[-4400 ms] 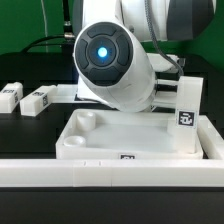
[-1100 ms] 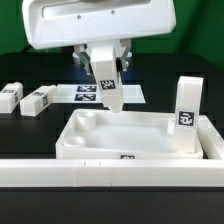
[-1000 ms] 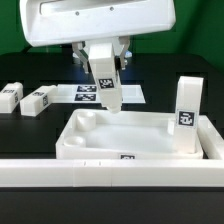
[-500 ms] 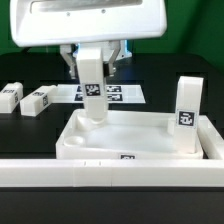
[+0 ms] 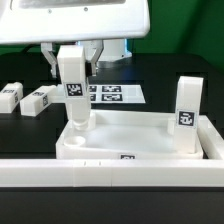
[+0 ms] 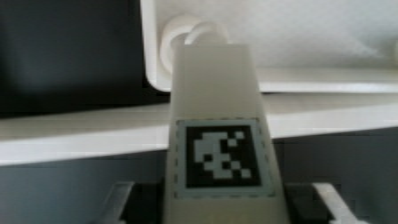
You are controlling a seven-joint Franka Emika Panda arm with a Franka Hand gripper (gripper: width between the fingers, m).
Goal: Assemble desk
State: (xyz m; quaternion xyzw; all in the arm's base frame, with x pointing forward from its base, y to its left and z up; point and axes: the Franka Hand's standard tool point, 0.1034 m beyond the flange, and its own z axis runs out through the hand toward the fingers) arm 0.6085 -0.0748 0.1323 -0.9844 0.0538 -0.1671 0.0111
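Note:
The desk panel [image 5: 140,140] is a white tray-like board with a raised rim and round corner sockets, lying behind the front rail. One white tagged leg [image 5: 187,114] stands upright in its corner at the exterior view's right. My gripper [image 5: 73,62] is shut on another tagged leg [image 5: 74,95], held upright with its lower end at the panel's corner socket at the exterior view's left. In the wrist view the held leg [image 6: 217,120] fills the middle, its tip over the round socket [image 6: 187,38]. Two more legs [image 5: 10,97] [image 5: 38,100] lie on the table at the left.
A long white border rail [image 5: 110,175] runs along the front of the panel. The marker board [image 5: 112,94] lies flat on the black table behind the panel.
My gripper has carried the leg from over the panel's middle toward the exterior view's left and brought it to the left corner socket. The standing leg and the loose legs have not moved.

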